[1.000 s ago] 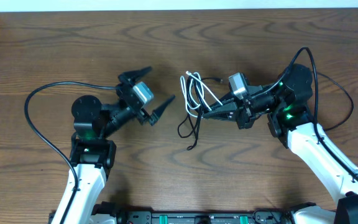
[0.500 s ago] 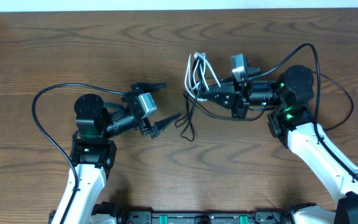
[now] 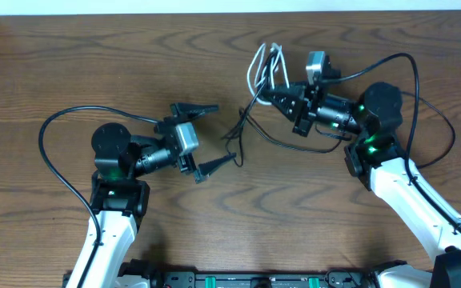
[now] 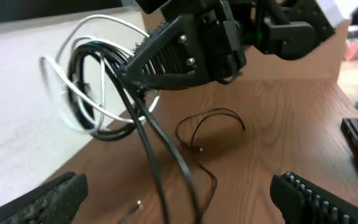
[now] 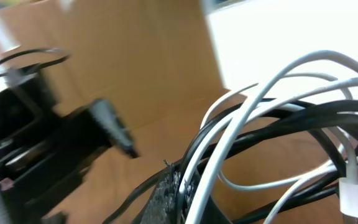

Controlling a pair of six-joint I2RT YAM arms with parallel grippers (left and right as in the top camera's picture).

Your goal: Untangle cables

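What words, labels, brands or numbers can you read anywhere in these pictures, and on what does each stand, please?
None: no view shows readable text.
The cables, the right pincer shut on them, the open left pincer and the table carry no visible writing.
The right wrist view is too blurred to read anything.

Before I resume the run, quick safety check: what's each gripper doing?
Left gripper: open, holding nothing.
Right gripper: shut on the tangled black and white cables.
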